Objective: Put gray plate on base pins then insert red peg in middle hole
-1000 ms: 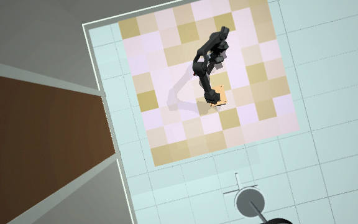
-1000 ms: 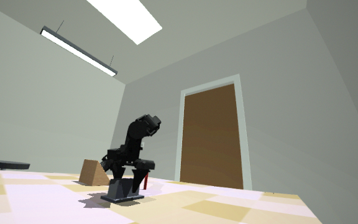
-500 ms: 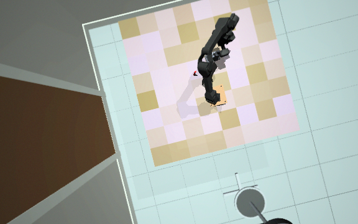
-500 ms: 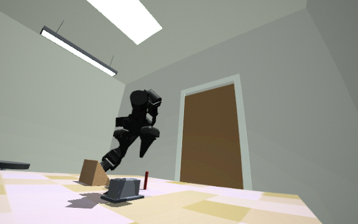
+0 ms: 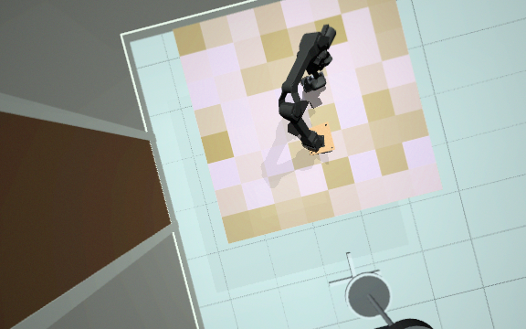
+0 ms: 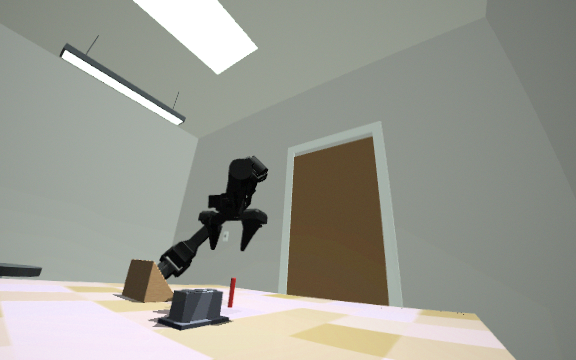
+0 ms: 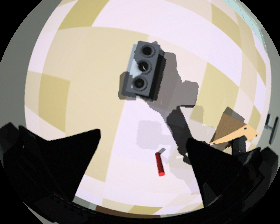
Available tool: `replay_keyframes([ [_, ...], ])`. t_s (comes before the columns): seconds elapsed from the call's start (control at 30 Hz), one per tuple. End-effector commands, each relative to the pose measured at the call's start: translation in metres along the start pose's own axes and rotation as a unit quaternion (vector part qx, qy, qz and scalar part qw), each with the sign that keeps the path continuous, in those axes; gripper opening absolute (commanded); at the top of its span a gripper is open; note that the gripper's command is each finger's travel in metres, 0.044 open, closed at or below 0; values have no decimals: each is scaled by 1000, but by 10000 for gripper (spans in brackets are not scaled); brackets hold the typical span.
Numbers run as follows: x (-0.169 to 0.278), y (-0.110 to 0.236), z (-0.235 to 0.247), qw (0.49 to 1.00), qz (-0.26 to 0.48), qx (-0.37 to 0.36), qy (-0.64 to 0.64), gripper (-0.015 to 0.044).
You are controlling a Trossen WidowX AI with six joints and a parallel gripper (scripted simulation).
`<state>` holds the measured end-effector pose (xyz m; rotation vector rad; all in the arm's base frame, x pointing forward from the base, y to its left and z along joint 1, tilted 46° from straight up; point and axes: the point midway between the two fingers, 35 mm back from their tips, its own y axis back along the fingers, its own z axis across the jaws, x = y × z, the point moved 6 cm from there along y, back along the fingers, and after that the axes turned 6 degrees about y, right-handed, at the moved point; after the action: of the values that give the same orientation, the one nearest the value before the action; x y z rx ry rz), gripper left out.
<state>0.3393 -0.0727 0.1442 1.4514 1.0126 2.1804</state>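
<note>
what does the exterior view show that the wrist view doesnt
Only the exterior view shows most of the brown door, the ceiling lights and the whole black arm with its open gripper raised high above the table.

Only the wrist view shows the top of the gray plate from above, with its holes.

Both show the upright red peg standing apart from the plate, the tan wedge-shaped block and the checkered table top.

Top view — arm [image 5: 296, 87] hides plate and peg; base pins too small to tell
</note>
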Motion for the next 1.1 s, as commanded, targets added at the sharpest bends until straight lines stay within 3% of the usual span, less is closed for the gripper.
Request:
replay_keyframes([
  [0.0, 53, 1, -11, 1000, -1, -7, 22, 440],
  [0.27, 129, -9, -42, 999, -2, -18, 50, 440],
  [0.47, 130, -11, -42, 998, -2, -17, 56, 440],
  [0.6, 131, -36, -41, 993, 10, -2, 121, 440],
  [1.07, 130, -54, -41, 993, 10, -3, 121, 440],
])
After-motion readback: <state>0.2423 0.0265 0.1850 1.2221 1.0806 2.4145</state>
